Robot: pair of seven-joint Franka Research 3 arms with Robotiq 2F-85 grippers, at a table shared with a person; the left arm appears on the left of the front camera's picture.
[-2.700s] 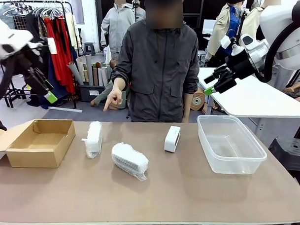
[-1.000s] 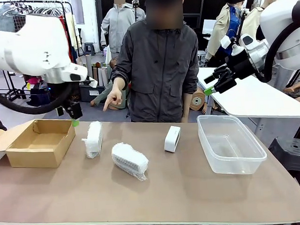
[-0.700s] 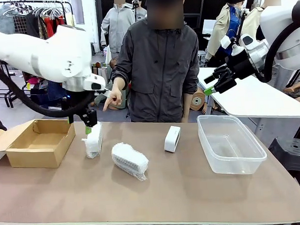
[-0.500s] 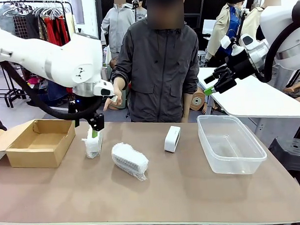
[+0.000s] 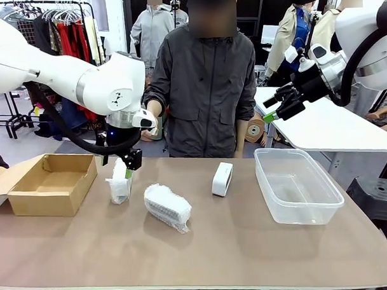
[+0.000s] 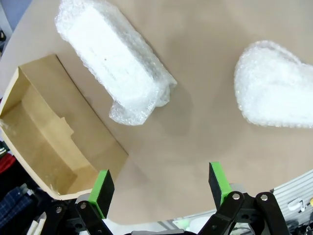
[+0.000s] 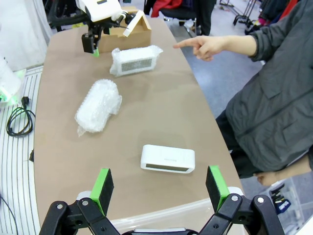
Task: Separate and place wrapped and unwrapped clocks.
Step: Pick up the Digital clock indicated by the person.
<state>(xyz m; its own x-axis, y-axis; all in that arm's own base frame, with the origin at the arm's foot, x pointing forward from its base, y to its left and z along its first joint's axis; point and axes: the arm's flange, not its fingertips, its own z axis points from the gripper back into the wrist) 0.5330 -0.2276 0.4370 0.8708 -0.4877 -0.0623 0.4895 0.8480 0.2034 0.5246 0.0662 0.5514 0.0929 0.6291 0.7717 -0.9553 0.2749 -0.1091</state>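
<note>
1. Box-side wrapped clock (image 5: 120,182) lies near the far edge of the table (image 5: 248,251), just beside the open cardboard box (image 5: 52,185) at the left end.
2. Second wrapped clock (image 5: 167,207) lies nearer the table's middle, apart from the 1st.
3. Bare white clock (image 5: 222,179) stands on edge between the 2 bundles and the clear plastic tub (image 5: 297,189) at the right end.
4. Left gripper (image 5: 116,167) hangs low over the box-side wrapped clock, jaws apart, holding nothing.
5. Right gripper (image 5: 269,110) is raised beyond the far right corner, jaws apart, empty.
6. A person's hand (image 7: 210,46) points a finger over the far edge.
</note>
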